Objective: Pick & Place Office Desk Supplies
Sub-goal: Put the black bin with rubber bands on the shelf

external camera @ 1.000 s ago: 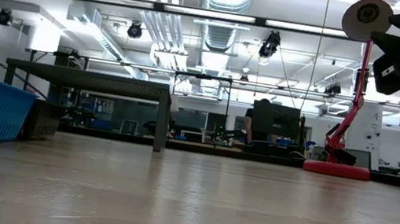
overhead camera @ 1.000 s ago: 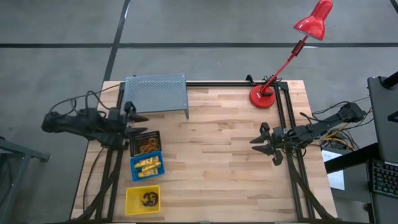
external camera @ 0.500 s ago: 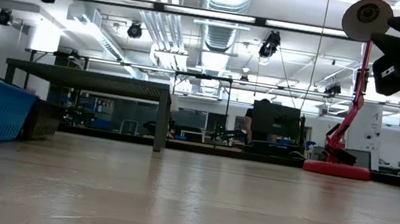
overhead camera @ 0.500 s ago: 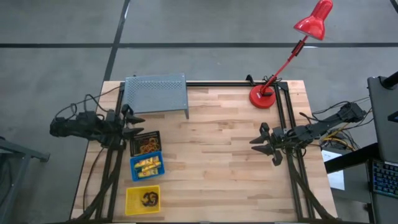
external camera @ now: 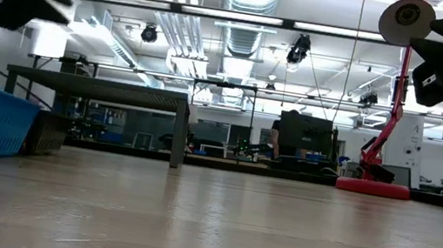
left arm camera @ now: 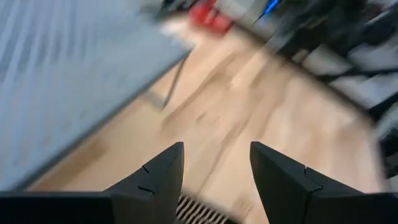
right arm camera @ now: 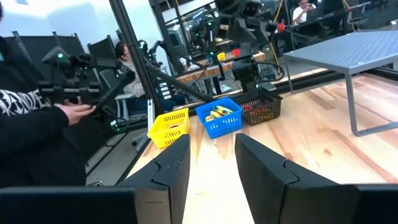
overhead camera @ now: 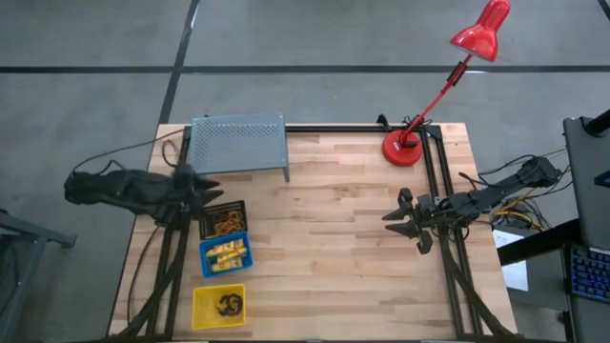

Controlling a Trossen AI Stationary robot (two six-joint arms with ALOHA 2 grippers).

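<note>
**Hovering left arm above the black bin, right arm waiting**

Hanging at nine o'clock on the table (overhead camera: 343, 248), the left gripper (overhead camera: 212, 189) sits just above the black bin (overhead camera: 223, 219), fingers partly open with nothing between them. Rubber-band loops (overhead camera: 227, 225) lie in that bin; yellow tubes (overhead camera: 227, 254) fill the blue bin (overhead camera: 225, 255) beside it, and dark rings (overhead camera: 228, 304) rest in the yellow bin (overhead camera: 218, 306) toward seven o'clock. At three o'clock the right gripper (overhead camera: 394, 223) waits, fingers parted and empty, above bare wood.

small supplies (overhead camera: 226, 254), apparently sorted in bins (overhead camera: 202, 261)
</note>
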